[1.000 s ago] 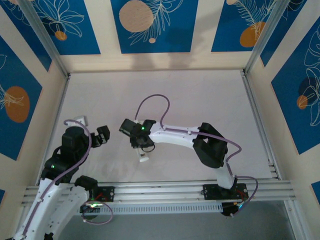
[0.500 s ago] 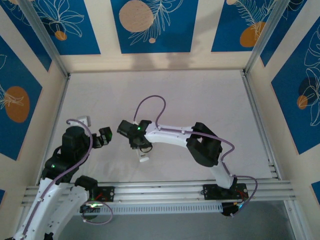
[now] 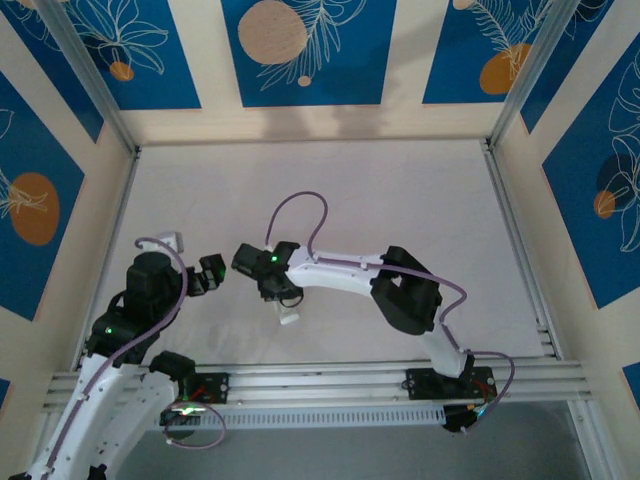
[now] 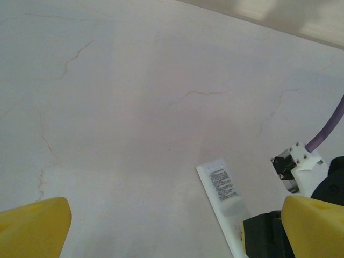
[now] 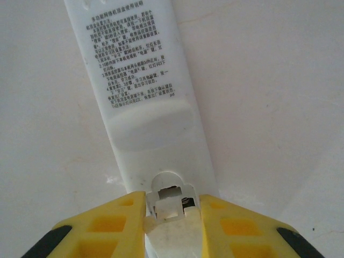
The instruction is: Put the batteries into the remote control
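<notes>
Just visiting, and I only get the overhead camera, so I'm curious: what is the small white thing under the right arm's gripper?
Observer: The right wrist camera shows it is the remote control, back face up, with a printed label.
Operator: Is it being held?
Observer: No, the right gripper is clamped on its battery cover.
Operator: And the left arm?
Observer: Its wrist camera shows the left gripper wide open above the table, holding nothing.

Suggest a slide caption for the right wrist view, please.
Right gripper clamps the battery cover of the remote control, its printed back facing the camera.
</notes>
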{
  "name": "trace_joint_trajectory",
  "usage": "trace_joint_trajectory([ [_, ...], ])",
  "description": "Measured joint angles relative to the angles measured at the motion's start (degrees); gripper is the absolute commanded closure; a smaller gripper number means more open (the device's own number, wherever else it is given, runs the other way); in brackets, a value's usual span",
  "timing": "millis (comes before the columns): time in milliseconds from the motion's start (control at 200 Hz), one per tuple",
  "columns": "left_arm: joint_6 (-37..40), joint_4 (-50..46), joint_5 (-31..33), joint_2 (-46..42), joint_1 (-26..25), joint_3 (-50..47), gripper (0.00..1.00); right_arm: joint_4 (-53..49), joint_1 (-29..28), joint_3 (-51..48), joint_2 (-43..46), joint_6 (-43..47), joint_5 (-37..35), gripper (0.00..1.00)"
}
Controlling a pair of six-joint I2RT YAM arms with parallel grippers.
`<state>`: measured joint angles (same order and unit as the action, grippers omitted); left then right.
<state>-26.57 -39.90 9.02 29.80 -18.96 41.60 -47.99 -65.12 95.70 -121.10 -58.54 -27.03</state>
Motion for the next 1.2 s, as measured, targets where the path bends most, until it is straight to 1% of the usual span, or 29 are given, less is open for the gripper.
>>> trace_joint_trajectory([
  [255,0.0,0.0,0.0,0.0,0.0,0.0,0.0,-1.2,0.0,1.5,-1.8,1.4,0.2,0.74],
  [580,0.0,0.0,0.0,0.0,0.0,-0.7,0.0,-1.9,-0.2,2.3,-2.8,2.3,0.2,0.71],
  [1050,0.0,0.0,0.0,0.0,0.0,-1.1,0.0,-4.4,-0.7,4.9,-4.6,4.3,-1.1,0.64],
  [1200,0.0,0.1,0.1,0.0,0.1,-1.2,0.0,-5.5,-0.7,5.6,-4.8,4.5,-1.4,0.59],
])
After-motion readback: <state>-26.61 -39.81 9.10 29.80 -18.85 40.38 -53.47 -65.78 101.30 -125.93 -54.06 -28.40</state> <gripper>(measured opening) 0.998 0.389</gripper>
